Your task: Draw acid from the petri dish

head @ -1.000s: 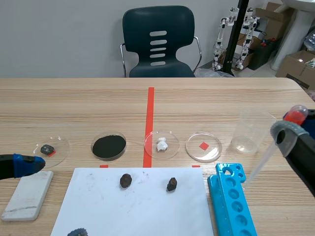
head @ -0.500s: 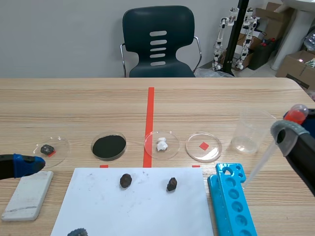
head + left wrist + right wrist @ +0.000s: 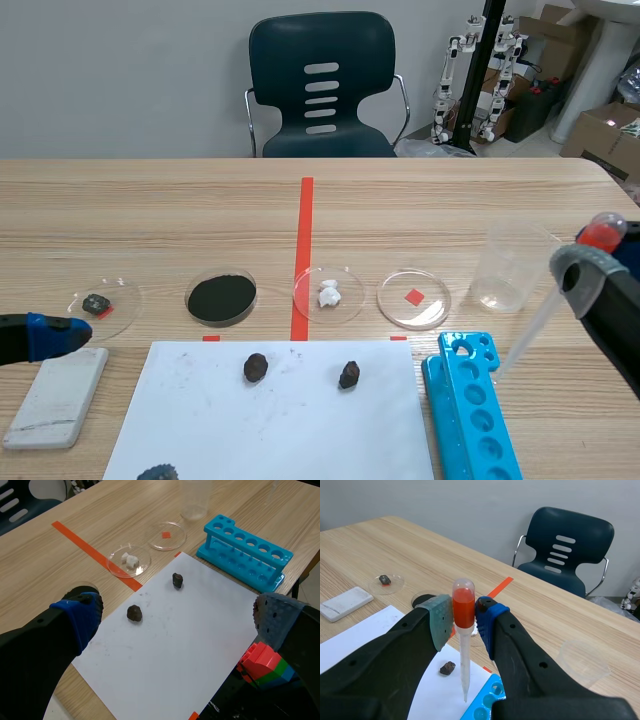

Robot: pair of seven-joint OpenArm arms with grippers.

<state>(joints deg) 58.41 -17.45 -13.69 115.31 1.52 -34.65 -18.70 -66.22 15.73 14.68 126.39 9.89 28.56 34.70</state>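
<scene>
The right gripper [image 3: 463,625] pinches a plastic pipette [image 3: 464,662] by its red bulb [image 3: 462,600], pads closed on the bulb from both sides, which is where a squeeze has to act if liquid is to be pulled in; in the scene view the stem slants down toward seven o'clock, its tip just beside the far end of the blue test tube rack [image 3: 470,410] and seemingly clear of it. The petri dish [image 3: 414,298] the task most likely means is the clear one over a red tape square, at about ten o'clock from the pipette tip; whether liquid stands in it cannot be told. At its three o'clock is a clear beaker [image 3: 510,268], at its nine o'clock a dish with a white lump [image 3: 328,293], then a dish of black powder [image 3: 221,297] and, furthest out, one with a dark stone [image 3: 100,303], a row laid along the far edge of the white paper sheet [image 3: 300,430], probably so every sample is within an arm's reach. Dark rock pieces [image 3: 255,367] lie on the sheet. The left gripper [image 3: 175,617] hangs at the table's nine o'clock side near a white tile [image 3: 55,395], fingers spread wide around nothing, apparently parked out of the way. Drawing looks not yet begun: the tip must first reach the dish and dip
</scene>
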